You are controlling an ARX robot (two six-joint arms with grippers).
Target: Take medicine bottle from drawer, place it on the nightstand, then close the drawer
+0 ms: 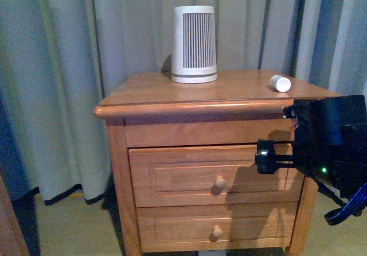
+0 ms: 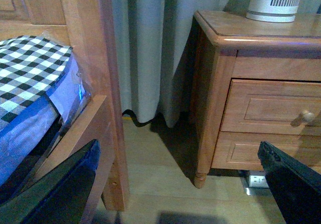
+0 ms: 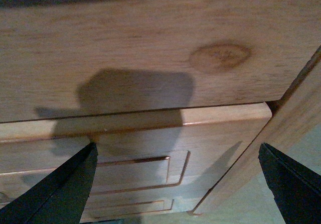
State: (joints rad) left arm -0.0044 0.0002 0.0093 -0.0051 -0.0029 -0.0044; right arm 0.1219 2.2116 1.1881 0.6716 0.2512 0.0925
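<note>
The medicine bottle [image 1: 280, 83], tiny and white, lies on its side on the nightstand's top [image 1: 241, 89] near the right edge. The upper drawer [image 1: 183, 175] with its round knob [image 1: 219, 182] looks shut or nearly so. My right gripper [image 1: 266, 155] is open and empty, close in front of the drawer's right end; in the right wrist view [image 3: 175, 189] its fingers frame the drawer front [image 3: 140, 148]. My left gripper [image 2: 175, 194] is open and empty, at about the height of the nightstand's top, back from it and to the left. It is out of the front view.
A tall white ribbed device [image 1: 194, 43] stands at the back of the top. The lower drawer [image 1: 189, 227] is shut. Grey curtains [image 1: 57, 66] hang behind. A wooden bed frame [image 2: 95, 83] with checked bedding [image 2: 30, 73] stands left of the floor gap.
</note>
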